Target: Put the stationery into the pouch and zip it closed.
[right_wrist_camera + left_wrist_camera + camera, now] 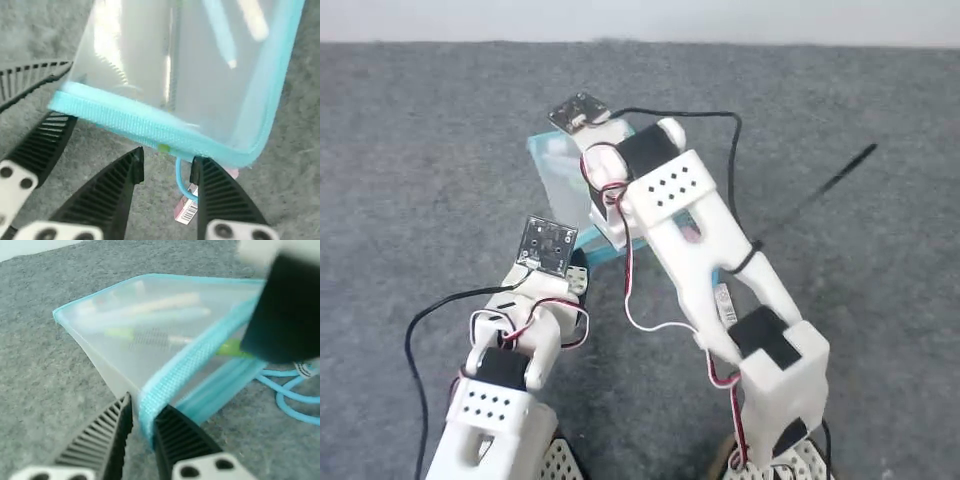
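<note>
Two-armed, set for zipping: pinching pouch [150,340] corner with left end effector [145,404] as anchor, straddling cord [179,179] with spread right end effector [169,157].

I see the pouch [558,170] mid-table, toward the far side. It is translucent with a light-blue zip band and trim, and it sits tilted up off the mat. Inside lie pens [165,302]: one cream, one pale blue, one green-tipped. A blue cord [178,176] hangs at its zip end. A thin black tie tail juts out from the right arm.
</note>
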Controlling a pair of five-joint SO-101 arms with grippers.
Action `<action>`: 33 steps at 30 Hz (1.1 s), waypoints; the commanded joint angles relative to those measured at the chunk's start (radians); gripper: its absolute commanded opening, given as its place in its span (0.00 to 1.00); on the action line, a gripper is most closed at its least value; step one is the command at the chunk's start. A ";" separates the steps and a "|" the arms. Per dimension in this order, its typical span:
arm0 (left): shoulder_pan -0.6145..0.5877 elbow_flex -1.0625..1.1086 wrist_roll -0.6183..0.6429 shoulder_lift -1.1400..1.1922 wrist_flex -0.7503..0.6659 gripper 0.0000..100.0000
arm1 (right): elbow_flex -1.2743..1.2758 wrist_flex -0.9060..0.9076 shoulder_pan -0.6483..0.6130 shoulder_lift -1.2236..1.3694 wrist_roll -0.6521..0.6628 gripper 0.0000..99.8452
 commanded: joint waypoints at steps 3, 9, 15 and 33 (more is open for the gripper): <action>-0.014 -0.004 -0.017 -0.031 -0.025 0.01 | 0.006 0.033 0.056 -0.213 0.037 0.14; -0.144 -0.028 0.038 -0.031 -0.040 0.01 | 0.259 -0.004 0.183 -0.374 0.115 0.13; -0.250 -0.045 0.114 -0.031 -0.054 0.01 | 0.807 -0.305 0.300 -0.541 0.147 0.13; -0.265 -0.042 0.107 -0.031 -0.054 0.01 | 1.432 -0.711 0.325 -0.602 0.138 0.13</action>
